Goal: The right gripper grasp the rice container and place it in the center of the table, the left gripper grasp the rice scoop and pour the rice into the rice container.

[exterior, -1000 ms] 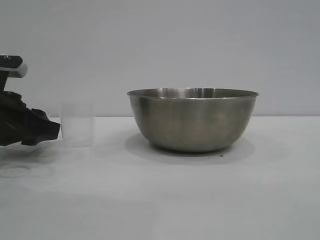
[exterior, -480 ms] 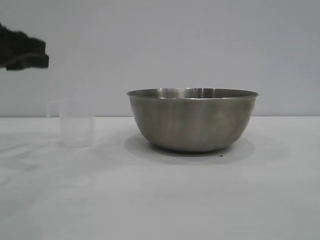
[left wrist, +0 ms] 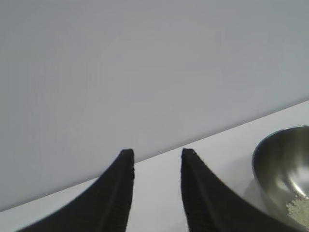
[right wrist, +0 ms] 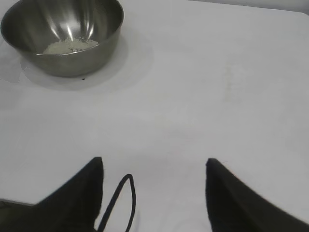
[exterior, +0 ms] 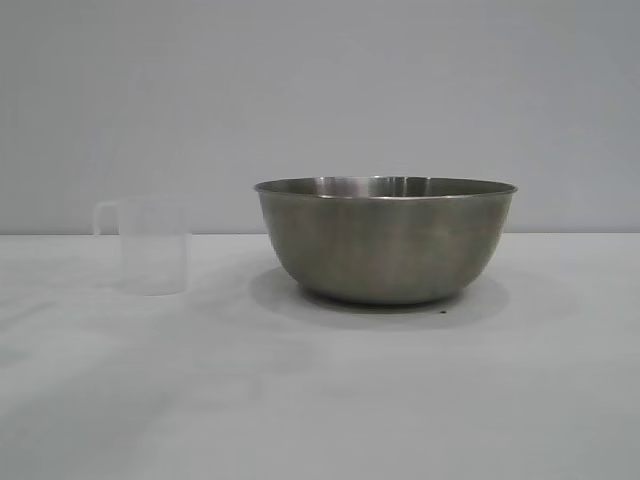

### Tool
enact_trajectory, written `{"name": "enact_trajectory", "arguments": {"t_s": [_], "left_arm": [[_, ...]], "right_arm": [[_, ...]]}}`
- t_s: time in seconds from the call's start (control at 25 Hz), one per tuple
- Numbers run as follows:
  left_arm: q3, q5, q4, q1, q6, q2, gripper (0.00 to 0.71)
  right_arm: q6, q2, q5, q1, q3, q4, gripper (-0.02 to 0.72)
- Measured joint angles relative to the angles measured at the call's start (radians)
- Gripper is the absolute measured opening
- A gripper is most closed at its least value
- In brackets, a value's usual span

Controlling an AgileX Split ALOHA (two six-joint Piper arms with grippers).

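Note:
The steel rice container stands on the white table near the middle. It shows in the right wrist view with rice in its bottom, and in the left wrist view with rice inside. The translucent rice scoop stands upright to its left, handle pointing left, and looks empty. My left gripper is open, empty and raised, out of the exterior view. My right gripper is open and empty, well away from the container, above bare table.
A thin black cable loop hangs between the right gripper's fingers. A plain grey wall rises behind the table.
My left gripper was beside the scoop's handle, then lifted up and left the exterior view. The scoop stays standing on the table. The container has not moved.

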Motion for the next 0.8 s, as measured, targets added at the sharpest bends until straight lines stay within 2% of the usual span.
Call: {"name": "enact_trajectory", "arguments": {"t_s": [0.08, 0.32, 0.4, 0.6, 0.72, 0.8], "left_arm": [[0.0, 0.102, 0.017, 0.0, -0.005, -0.079, 0.228], [0.002, 0.363, 0.022, 0.002, -0.026, -0.316, 0.228], [0.002, 0.438, 0.024, 0.02, -0.031, -0.38, 0.228], [0.01, 0.656, 0.024, 0.118, -0.145, -0.479, 0.228], [0.023, 0.723, 0.022, 0.17, -0.191, -0.591, 0.228], [0.023, 0.812, 0.02, 0.211, -0.204, -0.674, 0.228]], "right_arm": [[0.0, 0.0, 0.0, 0.0, 0.0, 0.0, 0.449], [0.0, 0.0, 0.0, 0.0, 0.0, 0.0, 0.449], [0.0, 0.0, 0.0, 0.0, 0.0, 0.002, 0.449], [0.0, 0.0, 0.0, 0.0, 0.0, 0.002, 0.449], [0.0, 0.0, 0.0, 0.0, 0.0, 0.002, 0.449], [0.0, 0.0, 0.0, 0.0, 0.0, 0.002, 0.449]]}}
